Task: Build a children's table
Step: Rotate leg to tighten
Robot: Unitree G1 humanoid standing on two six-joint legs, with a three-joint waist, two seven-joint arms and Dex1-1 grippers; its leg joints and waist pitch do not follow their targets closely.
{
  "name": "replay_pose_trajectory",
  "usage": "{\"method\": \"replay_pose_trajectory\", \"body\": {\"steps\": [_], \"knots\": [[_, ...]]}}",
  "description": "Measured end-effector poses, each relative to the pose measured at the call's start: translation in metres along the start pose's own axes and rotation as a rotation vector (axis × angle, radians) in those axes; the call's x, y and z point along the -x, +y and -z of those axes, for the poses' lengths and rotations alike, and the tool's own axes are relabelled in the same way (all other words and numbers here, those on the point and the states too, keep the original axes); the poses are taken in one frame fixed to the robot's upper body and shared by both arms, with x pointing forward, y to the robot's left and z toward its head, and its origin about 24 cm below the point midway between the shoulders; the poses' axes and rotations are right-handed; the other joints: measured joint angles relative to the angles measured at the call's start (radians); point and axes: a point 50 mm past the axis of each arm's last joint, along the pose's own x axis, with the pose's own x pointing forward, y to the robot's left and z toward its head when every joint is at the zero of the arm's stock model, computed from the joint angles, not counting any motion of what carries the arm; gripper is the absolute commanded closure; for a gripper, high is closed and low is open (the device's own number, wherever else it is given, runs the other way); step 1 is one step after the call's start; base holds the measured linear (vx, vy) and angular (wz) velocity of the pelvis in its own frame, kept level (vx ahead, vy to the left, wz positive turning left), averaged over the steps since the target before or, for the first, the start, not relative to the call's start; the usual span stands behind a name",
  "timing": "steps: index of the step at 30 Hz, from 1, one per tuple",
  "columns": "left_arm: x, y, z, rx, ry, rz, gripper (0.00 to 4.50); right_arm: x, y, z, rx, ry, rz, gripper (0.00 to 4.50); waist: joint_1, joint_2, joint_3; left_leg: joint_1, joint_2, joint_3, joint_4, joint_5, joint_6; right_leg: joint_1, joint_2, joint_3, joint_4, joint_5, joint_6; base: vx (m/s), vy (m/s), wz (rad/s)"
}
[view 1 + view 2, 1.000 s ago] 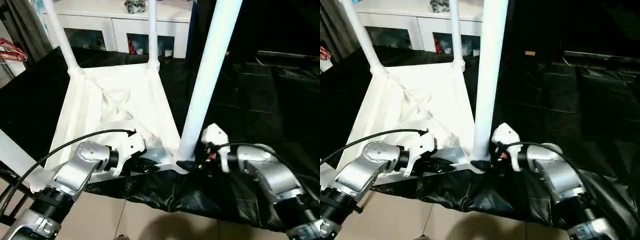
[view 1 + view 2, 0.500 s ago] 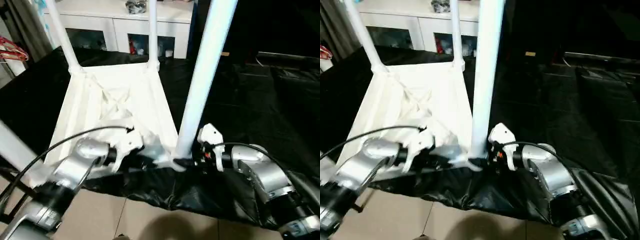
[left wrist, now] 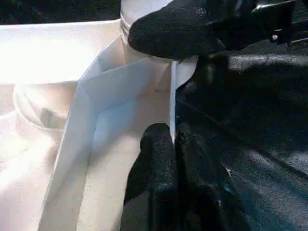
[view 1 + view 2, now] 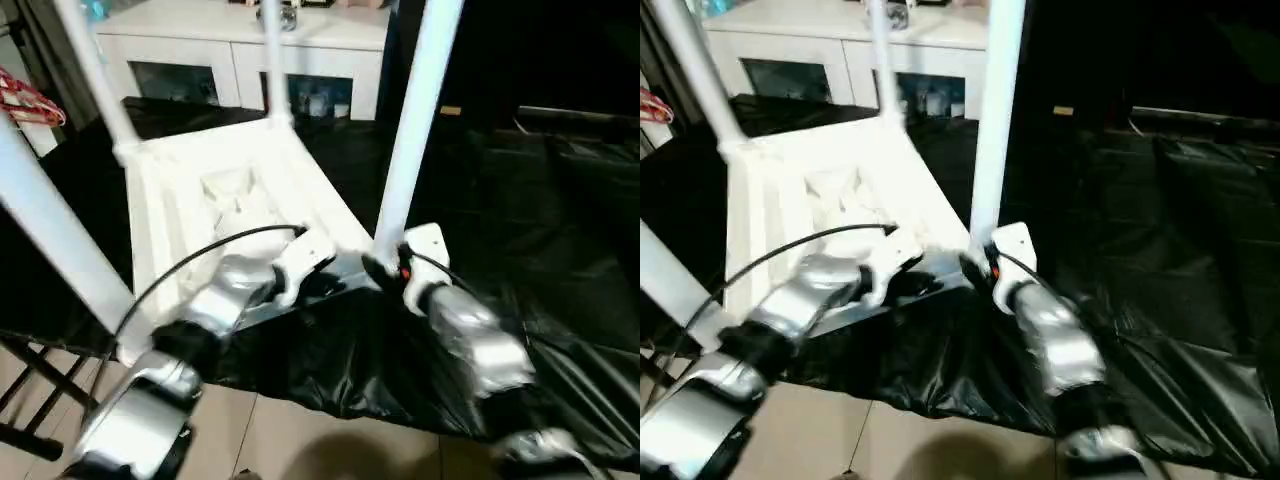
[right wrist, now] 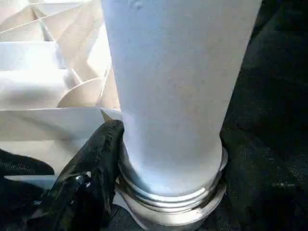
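The white children's table (image 4: pixel 215 190) lies upside down on a black sheet, ribbed underside up. All four legs point upward. My left gripper (image 4: pixel 325 283) is shut on the thin near rim (image 3: pixel 172 103), with one finger (image 3: pixel 154 159) on each side of the wall. My right gripper (image 4: pixel 385 268) is closed around the base of the near right leg (image 4: pixel 412 130), just above its socket collar. One of its fingers (image 5: pixel 91 168) presses against the leg (image 5: pixel 173 82). The near left leg (image 4: pixel 50 235) rises at the picture's left edge.
A white cabinet with glass doors (image 4: pixel 230 70) stands behind the table. The black sheet (image 4: pixel 540 220) covers the surface and hangs over its near edge above a tiled floor (image 4: pixel 300 440). A red hanger (image 4: pixel 30 100) sits at the far left, and a black frame (image 4: pixel 25 395) at the lower left.
The view has shifted. Both arms now stretch further forward, and the table's near edge lies further from me and looks turned a little. Both grips are unchanged.
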Motion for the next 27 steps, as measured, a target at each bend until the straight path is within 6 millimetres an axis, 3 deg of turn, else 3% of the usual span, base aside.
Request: {"method": "replay_pose_trajectory", "body": {"steps": [6, 12, 22, 27], "knots": [[0.002, 0.001, 0.002, -0.031, -0.013, 0.011, 4.50, 0.002, 0.000, 0.001, 0.004, -0.008, -0.056, 0.69, 0.001, 0.000, 0.000, 0.000, 0.000, 0.000, -0.003, 0.000, 0.000, 0.000, 0.000, 0.000, -0.001, 0.000, 0.000, 0.000, 0.000, 0.00], [0.018, -0.001, 0.010, -0.067, -0.037, 0.086, 4.50, 0.017, -0.010, 0.002, 0.107, -0.001, -0.255, 0.69, 0.002, 0.002, 0.000, -0.002, 0.000, 0.001, -0.011, 0.000, 0.000, -0.002, 0.000, -0.001, -0.001, 0.001, 0.000, 0.000, 0.000, 0.00], [0.039, -0.011, 0.016, -0.084, -0.069, 0.311, 4.50, 0.042, -0.016, -0.005, 0.217, 0.033, -0.634, 0.69, 0.031, -0.001, 0.002, -0.005, 0.000, 0.004, -0.006, -0.001, 0.002, -0.005, -0.001, -0.001, -0.003, -0.004, -0.003, 0.000, 0.000, 0.00], [0.050, -0.011, 0.023, -0.082, -0.047, 0.393, 4.50, 0.051, -0.012, -0.008, 0.254, 0.060, -0.797, 1.13, 0.045, -0.003, 0.003, -0.005, 0.001, 0.004, -0.006, -0.001, 0.002, -0.005, -0.001, -0.001, -0.002, -0.004, -0.002, 0.000, 0.000, 0.00]]}}
